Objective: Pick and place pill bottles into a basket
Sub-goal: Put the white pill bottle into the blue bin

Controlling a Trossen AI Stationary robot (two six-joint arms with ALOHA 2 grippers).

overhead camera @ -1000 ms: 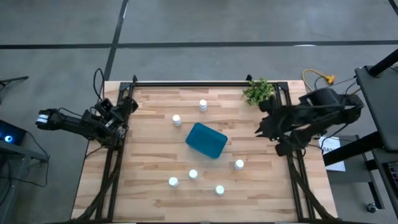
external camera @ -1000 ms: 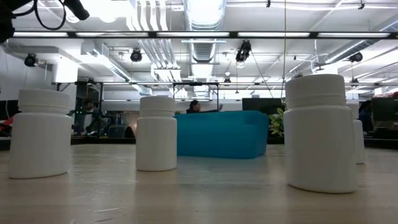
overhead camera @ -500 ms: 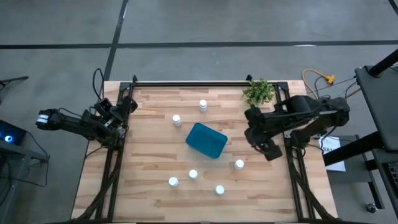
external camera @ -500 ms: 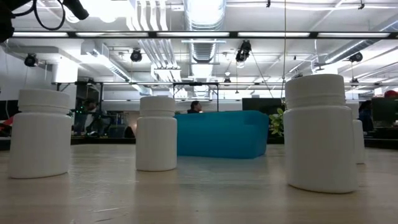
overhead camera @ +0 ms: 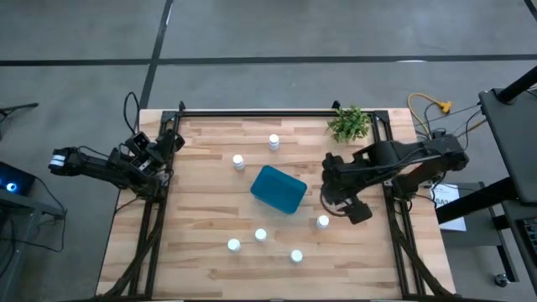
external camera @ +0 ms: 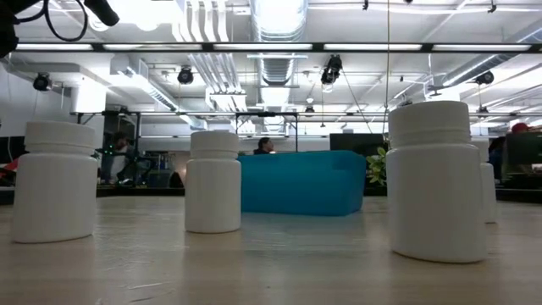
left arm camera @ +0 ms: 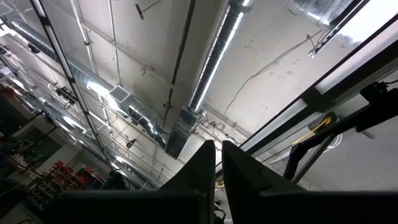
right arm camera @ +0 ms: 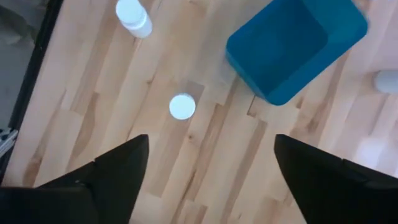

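Six small white pill bottles stand upright on the wooden table around the teal basket (overhead camera: 278, 189): two on the far side (overhead camera: 273, 142) (overhead camera: 238, 161), one to the basket's near right (overhead camera: 323, 221), and three near the front (overhead camera: 260, 236) (overhead camera: 233, 245) (overhead camera: 296, 255). My right gripper (overhead camera: 329, 195) hovers open just right of the basket, pointing down. In its wrist view (right arm camera: 210, 140) the fingers spread wide, with a bottle (right arm camera: 182, 106) and the basket (right arm camera: 295, 46) ahead of them. My left gripper (overhead camera: 159, 157) waits shut at the table's left edge, pointing up (left arm camera: 217, 163).
A green potted plant (overhead camera: 350, 123) stands at the far right corner. Black frame rails (overhead camera: 277, 112) run along the table's far, left and right edges. The low view shows three bottles (external camera: 55, 182) (external camera: 213, 182) (external camera: 438, 182) in front of the basket (external camera: 301, 182).
My right arm has swung in from the table's right edge toward the basket and now hangs over the wood just right of it, above the nearby bottle. The bottles and the basket have stayed where they were.
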